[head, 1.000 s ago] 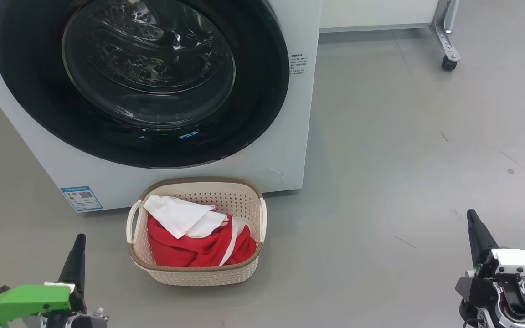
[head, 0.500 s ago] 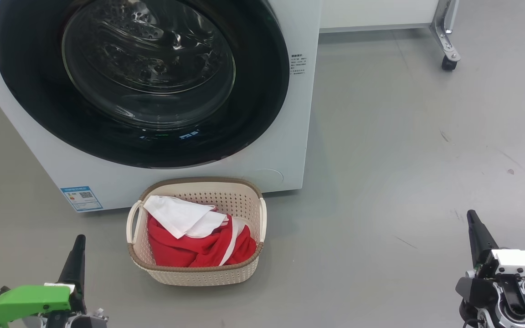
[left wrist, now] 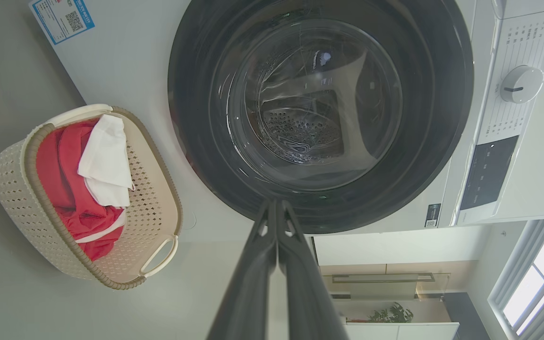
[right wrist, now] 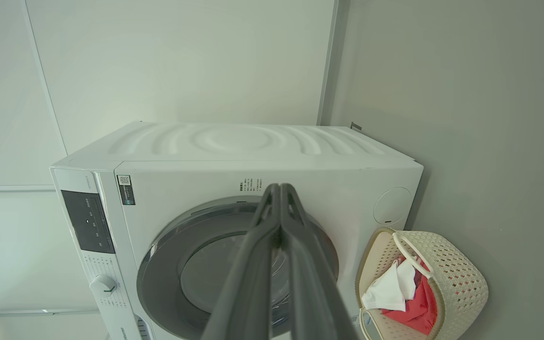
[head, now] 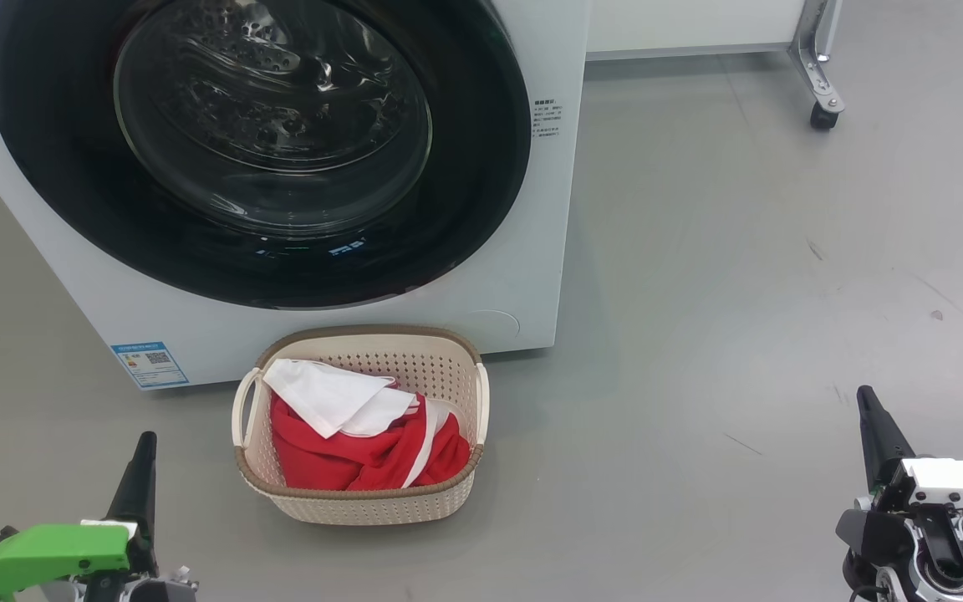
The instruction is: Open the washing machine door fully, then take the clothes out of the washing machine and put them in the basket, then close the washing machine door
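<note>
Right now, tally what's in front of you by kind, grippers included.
washing machine: 1
basket: 1
heap of clothes: 1
grippers: 2, the left gripper and the right gripper
Total: 5

The grey floor bears the washing machine, the basket just before it, and a castor.

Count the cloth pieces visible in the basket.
2: a white cloth on top at the basket's left rear, and white-striped red fabric beneath it. The red may be several garments; others may be hidden.
</note>
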{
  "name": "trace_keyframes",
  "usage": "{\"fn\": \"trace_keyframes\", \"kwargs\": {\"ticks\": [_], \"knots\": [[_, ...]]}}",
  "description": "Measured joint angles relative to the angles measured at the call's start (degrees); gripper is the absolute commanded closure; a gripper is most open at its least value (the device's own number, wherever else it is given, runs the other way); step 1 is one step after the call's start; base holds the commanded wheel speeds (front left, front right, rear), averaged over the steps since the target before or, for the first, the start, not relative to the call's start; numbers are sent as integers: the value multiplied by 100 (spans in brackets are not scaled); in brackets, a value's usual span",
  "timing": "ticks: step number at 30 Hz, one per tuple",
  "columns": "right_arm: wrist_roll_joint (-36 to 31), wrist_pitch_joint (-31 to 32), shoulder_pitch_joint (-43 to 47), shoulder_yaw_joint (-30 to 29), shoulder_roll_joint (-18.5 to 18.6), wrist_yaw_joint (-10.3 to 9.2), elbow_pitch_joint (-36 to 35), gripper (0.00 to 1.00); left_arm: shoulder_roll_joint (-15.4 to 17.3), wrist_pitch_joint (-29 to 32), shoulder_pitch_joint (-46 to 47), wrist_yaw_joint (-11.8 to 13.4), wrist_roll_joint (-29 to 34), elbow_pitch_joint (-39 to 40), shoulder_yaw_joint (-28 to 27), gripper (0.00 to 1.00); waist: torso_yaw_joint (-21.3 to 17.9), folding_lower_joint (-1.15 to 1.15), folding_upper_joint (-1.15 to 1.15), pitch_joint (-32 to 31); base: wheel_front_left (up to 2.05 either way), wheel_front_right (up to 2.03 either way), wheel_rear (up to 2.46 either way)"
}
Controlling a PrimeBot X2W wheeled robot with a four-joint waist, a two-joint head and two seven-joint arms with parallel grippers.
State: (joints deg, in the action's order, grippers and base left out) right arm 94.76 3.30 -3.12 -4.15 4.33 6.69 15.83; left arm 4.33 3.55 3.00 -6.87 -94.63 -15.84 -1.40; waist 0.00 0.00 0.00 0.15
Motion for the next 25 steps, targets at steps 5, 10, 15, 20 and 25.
{"fn": "trace_keyframes", "kwargs": {"ticks": [5, 10, 15, 20, 25], "knots": [[0, 0, -1, -3, 0, 25, 4, 100, -1, 0, 1, 0, 0, -3, -2, 100, 0, 0, 0, 0, 0, 0, 0], [0, 0, -1, -5, 0, 25, 8, 100, -2, 0, 1, 0, 0, -4, -4, 100, 0, 0, 0, 0, 0, 0, 0], [0, 1, -1, -9, 0, 25, 15, 100, -4, 1, 2, 0, 0, -7, -7, 100, 0, 0, 0, -1, 0, 0, 0], [0, 1, -1, -11, 0, 25, 20, 100, -4, 1, 2, -1, 0, -9, -8, 100, 0, 0, 0, -1, 0, 0, 0], [0, 1, -2, -13, 0, 25, 23, 100, -5, 41, 2, -1, 0, -10, -9, 100, 0, 0, 0, -1, 0, 0, 0]]}}
